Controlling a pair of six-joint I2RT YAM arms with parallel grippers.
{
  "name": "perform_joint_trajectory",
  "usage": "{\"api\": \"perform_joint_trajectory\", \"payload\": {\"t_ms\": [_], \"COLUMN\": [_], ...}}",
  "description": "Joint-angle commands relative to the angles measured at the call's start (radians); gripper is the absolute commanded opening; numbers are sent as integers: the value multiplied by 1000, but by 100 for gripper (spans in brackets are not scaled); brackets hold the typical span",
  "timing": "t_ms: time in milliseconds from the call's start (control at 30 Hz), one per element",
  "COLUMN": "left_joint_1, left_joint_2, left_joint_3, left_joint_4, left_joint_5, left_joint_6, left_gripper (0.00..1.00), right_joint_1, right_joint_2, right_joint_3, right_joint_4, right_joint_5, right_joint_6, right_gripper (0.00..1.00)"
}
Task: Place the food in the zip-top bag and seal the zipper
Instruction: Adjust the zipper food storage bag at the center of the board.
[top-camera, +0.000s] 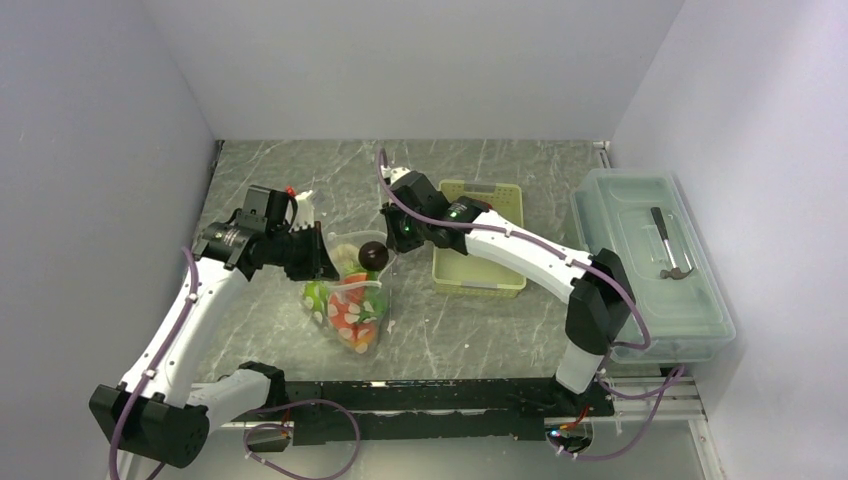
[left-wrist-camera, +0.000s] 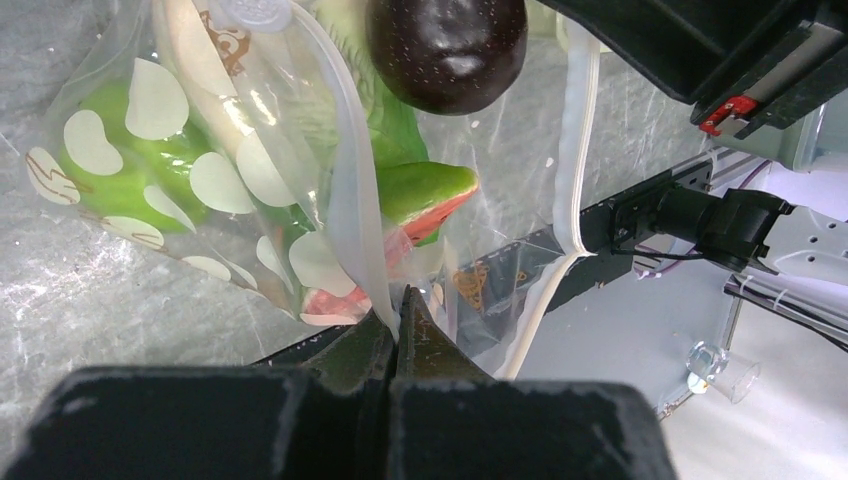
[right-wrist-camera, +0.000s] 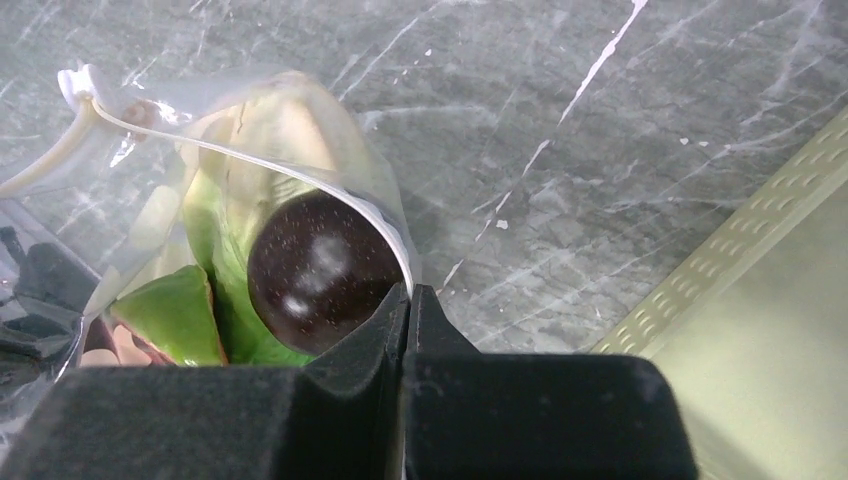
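Holding the bag mouth open, both arms engaged; entry as follows.

- **Left gripper** (left-wrist-camera: 398, 335): clenched, jaws pinched together on one lip of the zip-top bag (left-wrist-camera: 130, 150). The plastic rises straight from its fingertips.
- **Right gripper** (right-wrist-camera: 408, 310): clenched likewise on the opposite lip, at the zipper (right-wrist-camera: 240, 155), which arcs away from its tips.
- **Zip-top bag**: clear, dotted and floppy. It hangs between the two grippers, its belly sagging to the table (top-camera: 470, 330) on the near side of both. The mouth gapes and the zipper is unjoined.
- **Food**:
  - A dark brown ball (right-wrist-camera: 320, 270) lies just ahead of the right gripper's tips. It appears lodged in the mouth under the zipper strip, not down in the belly.
  - A green slice with a red face (left-wrist-camera: 425, 195) lies just beyond the left gripper's tips, inside the bag.
  - Green lumps (left-wrist-camera: 110, 180) lie deeper in, to the left of the left gripper in its own view.
- **Basket** (top-camera: 478, 291): yellow-green, close beside the right gripper, on the side away from the bag.
- **Lidded box** (top-camera: 650, 270): well apart from both grippers.

**Step, judged:** loading looks nearly done and sealing is not begun.

**Next move, judged:**
- Settle the ball below the strip, since a bulge there would stop the lips meeting.
- Draw the grippers apart to pull the mouth flat.
- Press along the zipper from one end to the other without losing hold of the slack film.
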Motion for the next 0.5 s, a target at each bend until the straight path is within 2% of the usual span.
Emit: {"api": "perform_joint_trajectory", "payload": {"t_ms": [0, 467], "left_joint_1": [-4, -4], "left_joint_2": [-30, -14], "left_joint_3": [69, 352], "left_joint_4": [-19, -199], "left_joint_5": [-12, -286], "left_joint_6": [8, 9], "left_gripper": [0, 0], "right_joint_1": [-2, 59], "right_joint_2": [-64, -228], "right_joint_3": [87, 158], "right_joint_4": [-39, -106], "right_joint_5": [59, 135], "right_joint_6": [-37, -87], "right_gripper": [0, 0]}}
